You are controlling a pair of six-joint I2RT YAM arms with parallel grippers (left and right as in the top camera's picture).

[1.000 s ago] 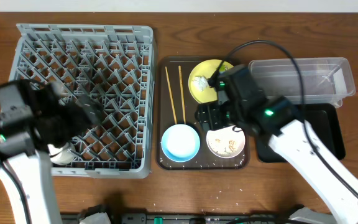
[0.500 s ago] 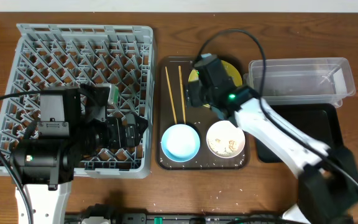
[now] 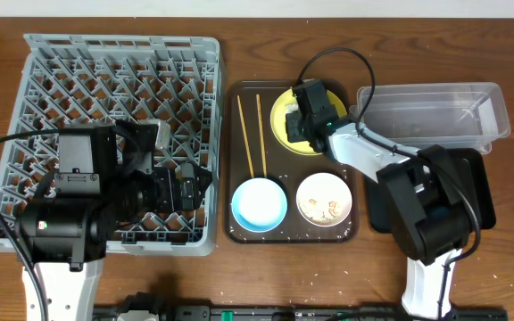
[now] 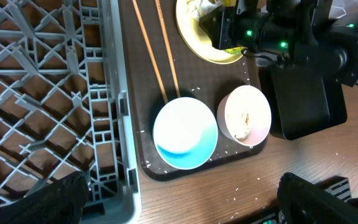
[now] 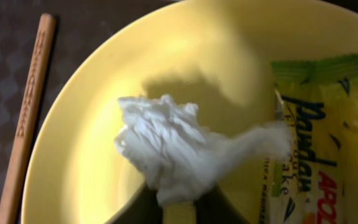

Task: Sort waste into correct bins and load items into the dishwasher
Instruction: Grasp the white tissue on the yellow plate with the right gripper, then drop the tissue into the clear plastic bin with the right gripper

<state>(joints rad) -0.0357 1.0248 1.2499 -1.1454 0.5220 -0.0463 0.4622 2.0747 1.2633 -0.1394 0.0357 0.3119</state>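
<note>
snack wrapper (image 5: pixel 328 124), dark script: you can read roughly "Pawdan", last letters unsure
snack wrapper, orange print: "APO", cut off at the picture's edge
chopstick (image 5: pixel 28 99), engraved lettering along it: too blurred for you to read

right arm (image 3: pixel 357 148) crowding yellow plate (image 3: pixel 283 122), chopsticks (image 3: pixel 247 135) close alongside, clear tub (image 3: pixel 431 87) partly obstructed

Black-and-white arms (image 3: pixel 364 153), green indicator lights (image 4: pixel 248 33).
</note>
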